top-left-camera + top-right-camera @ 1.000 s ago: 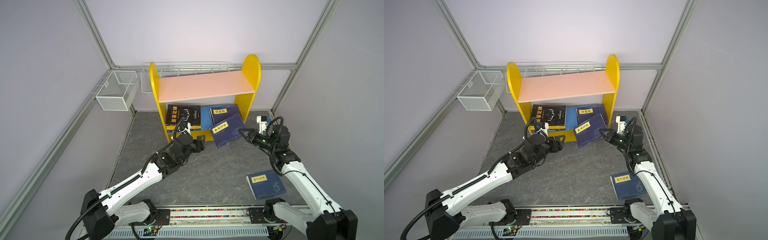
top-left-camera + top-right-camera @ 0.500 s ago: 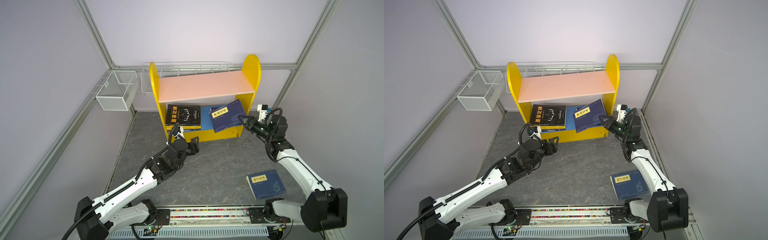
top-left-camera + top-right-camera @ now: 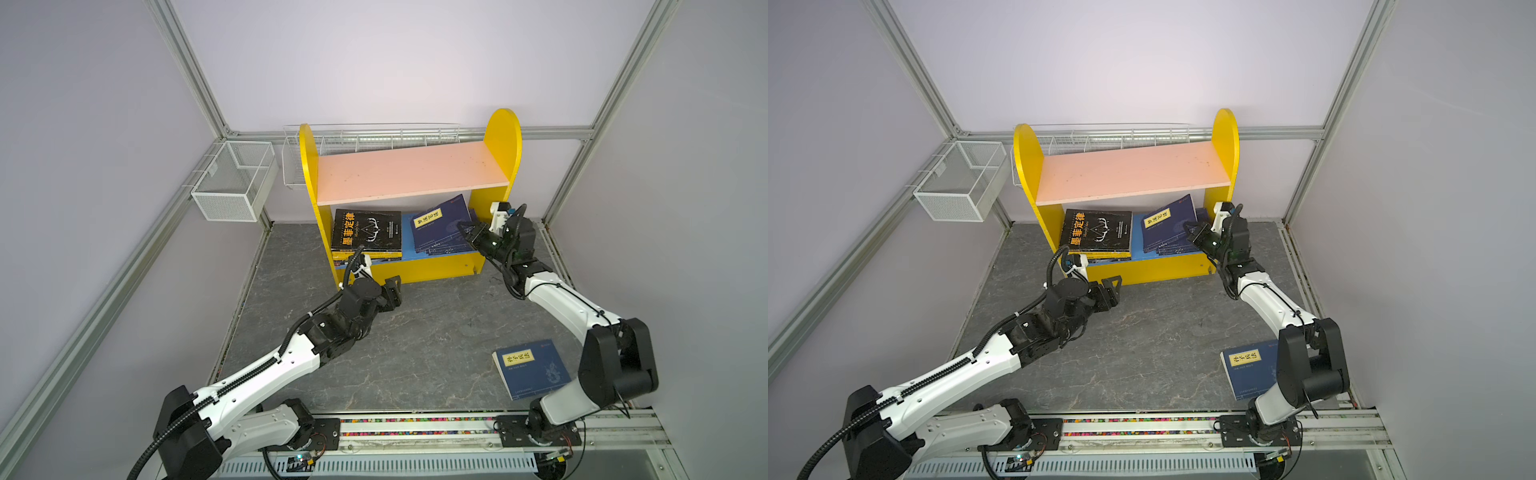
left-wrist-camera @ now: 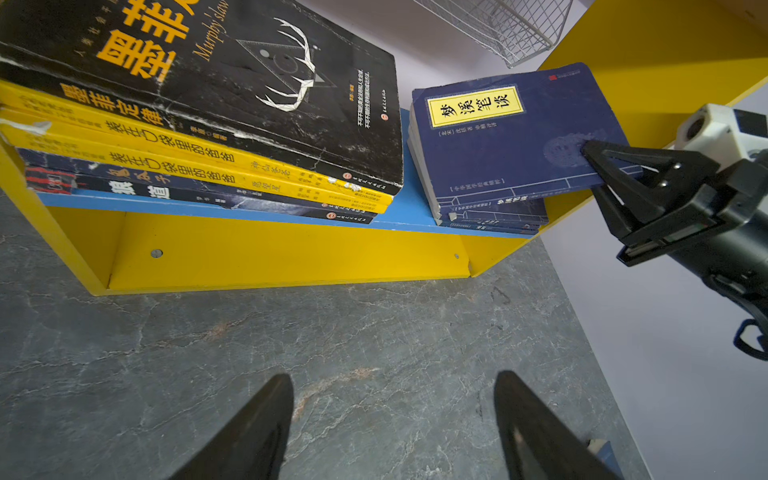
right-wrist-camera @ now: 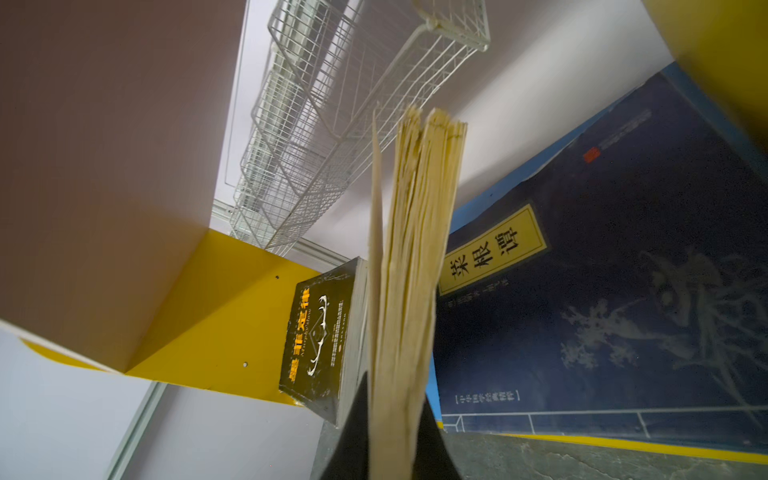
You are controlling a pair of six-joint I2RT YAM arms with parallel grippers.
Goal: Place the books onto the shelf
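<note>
hanging tilted over the navy stack [image 4: 494, 214] on the right half of the shelf's [image 3: 503, 137] blue lower board [image 4: 401, 199], the thin navy paperback [image 4: 511, 133] has its far end raised toward the pink upper board [image 3: 411, 174], while its spine side looks to rest on that stack. the right end effector [image 4: 598, 166] is closed almost flat on one outer corner of it, and in the right wrist view the pages fan apart above the fingers. i judge it light and floppy with a smooth cover, so a corner hold lets it sag and pivot; a bite nearer the spine would steady it. beside it sits the black-topped stack [image 3: 365, 228], five books deep. the left end effector [image 4: 392, 380] hovers wide open and empty above the grey surface [image 3: 415, 332] before the shelf. one more navy book [image 3: 532, 368] lies flat on the surface by the right arm's base, probably needing an edge lifted first.
</note>
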